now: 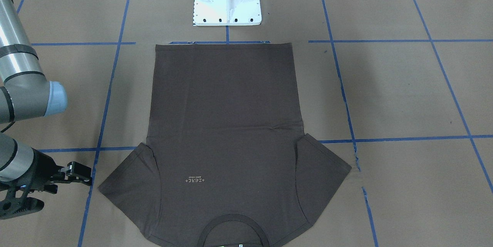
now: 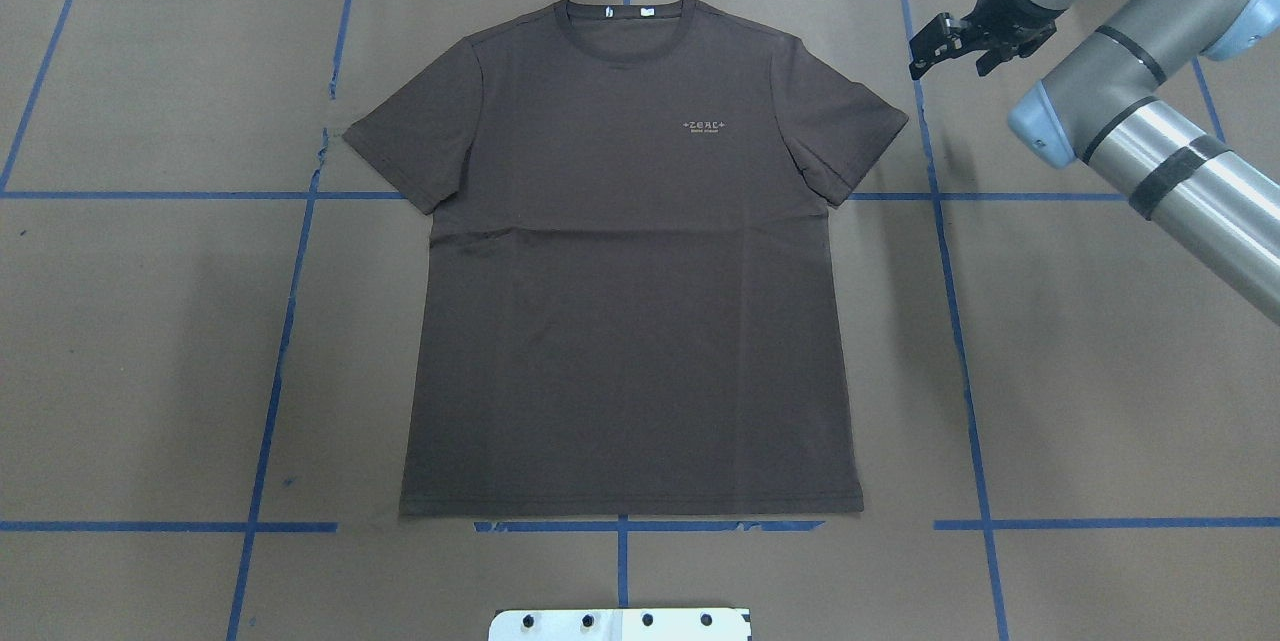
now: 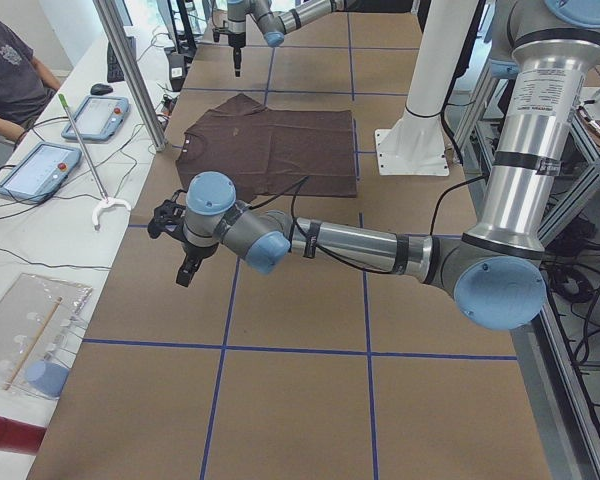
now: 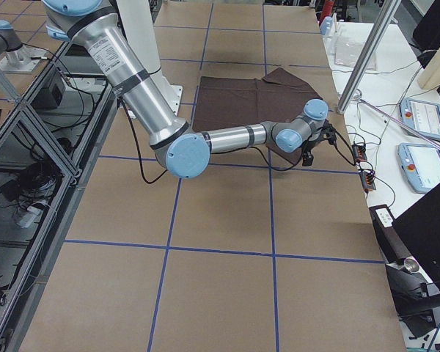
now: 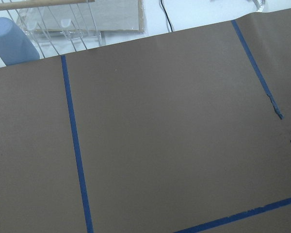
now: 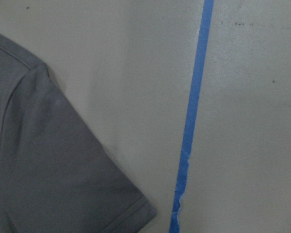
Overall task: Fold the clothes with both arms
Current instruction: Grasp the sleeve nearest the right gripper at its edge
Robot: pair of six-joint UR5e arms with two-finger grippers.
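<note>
The shirt [image 2: 630,271] lies flat and face up in the middle of the table. Its long axis runs 12 to 6 in the overhead view, with the collar [image 2: 625,31] at 12 and the hem at 6, nearest my base.

My right gripper [image 2: 950,56] hangs above bare paper just off the shirt's right sleeve [image 2: 850,126]. From the gripper, the sleeve's outer corner lies at about 7 o'clock, close but not touching. The jaws look spread and hold nothing. The right wrist camera shows the same thing: the sleeve corner fills its lower left, and a blue tape line [image 6: 194,111] runs beside it.

My left gripper [image 3: 185,250] shows only in the side view, so I cannot tell whether it is spread or closed. It hangs over empty paper [image 5: 174,121] well off the shirt's left side, out past 9 o'clock. Its wrist camera sees no cloth at all.

The right arm is clearly the nearer one. I judge that it needs only a short drop towards 7 o'clock to reach its sleeve. The left must first travel in towards 3 o'clock before both can take hold together.
</note>
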